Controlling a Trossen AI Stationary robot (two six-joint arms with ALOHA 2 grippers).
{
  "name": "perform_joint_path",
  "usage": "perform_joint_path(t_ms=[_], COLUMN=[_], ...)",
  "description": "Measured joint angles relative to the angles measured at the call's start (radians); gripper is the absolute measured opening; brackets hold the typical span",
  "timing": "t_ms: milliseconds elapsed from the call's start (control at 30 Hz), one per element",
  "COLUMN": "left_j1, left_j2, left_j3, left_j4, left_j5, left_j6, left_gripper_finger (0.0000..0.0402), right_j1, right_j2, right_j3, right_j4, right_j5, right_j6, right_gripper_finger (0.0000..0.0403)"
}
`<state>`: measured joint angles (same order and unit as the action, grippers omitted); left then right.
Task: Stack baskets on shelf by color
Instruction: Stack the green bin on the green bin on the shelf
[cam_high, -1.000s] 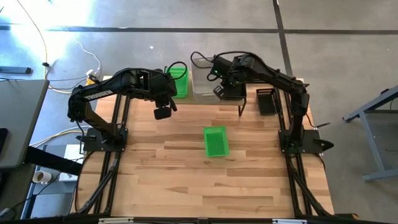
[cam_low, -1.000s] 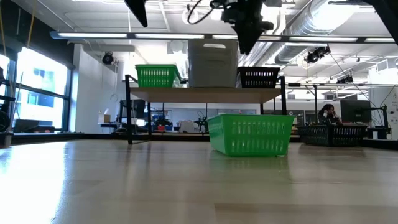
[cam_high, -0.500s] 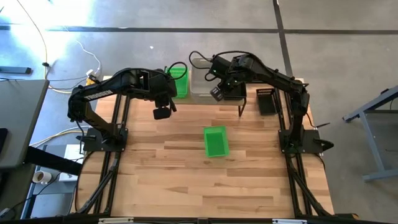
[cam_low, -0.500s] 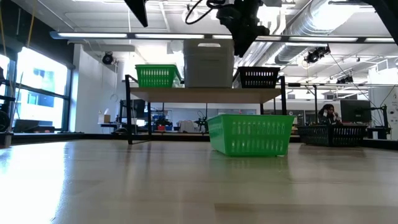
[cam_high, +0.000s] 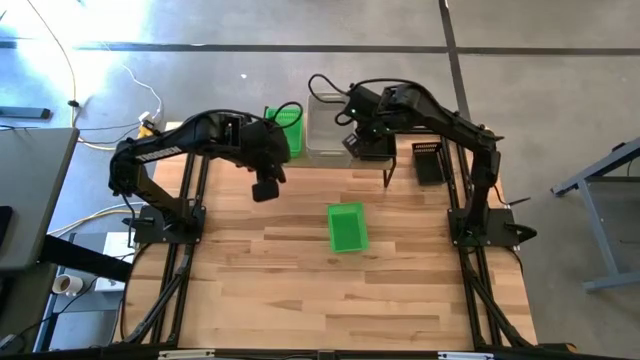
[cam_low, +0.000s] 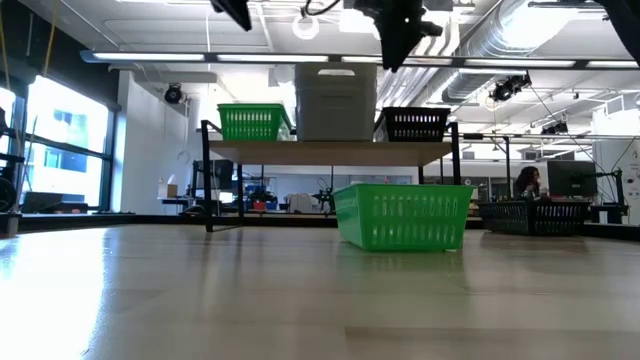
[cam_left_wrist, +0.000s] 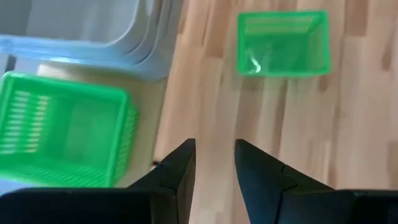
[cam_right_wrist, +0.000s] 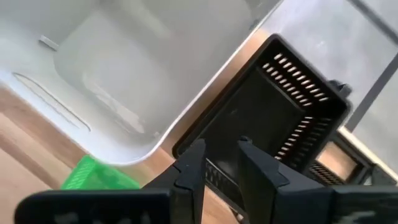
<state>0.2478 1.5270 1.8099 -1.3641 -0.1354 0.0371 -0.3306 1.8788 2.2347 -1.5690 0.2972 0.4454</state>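
On the shelf (cam_low: 330, 152) I see a green basket (cam_low: 251, 122) at its left end, a whitish stack (cam_low: 337, 101) mid-plank, a black basket (cam_low: 414, 124) right. One green basket (cam_high: 347, 227) sits mid-table, unstacked; I judge it comes next. My left gripper (cam_left_wrist: 212, 163) hovers nearby, narrowly parted, empty. My right gripper (cam_right_wrist: 217, 164), likewise empty, hangs over the black basket.

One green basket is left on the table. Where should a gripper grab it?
Probably a rim wall of the green basket, from above: it sits upright, open top up, nothing touching it. One finger inside, one outside.
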Motion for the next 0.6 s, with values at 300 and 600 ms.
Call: perform_joint_path(t_ms=[300,600], left_j1=[-0.093,-0.183], left_j2=[0.001,0.018], left_j3=[0.000,0.000], left_j4=[0.102,0.226], left_j5=[-0.003,-0.007], left_j6=[-0.093,-0.137], left_gripper_finger=[0.0102,0.0101], right_j1=[0.046,0.070], right_j2=[-0.074,-0.158], right_j3=[0.004,0.004], right_j4=[0.004,0.015], right_j5=[0.088,0.145], right_j6=[0.035,0.070], right_gripper_finger=[0.0076,0.0076])
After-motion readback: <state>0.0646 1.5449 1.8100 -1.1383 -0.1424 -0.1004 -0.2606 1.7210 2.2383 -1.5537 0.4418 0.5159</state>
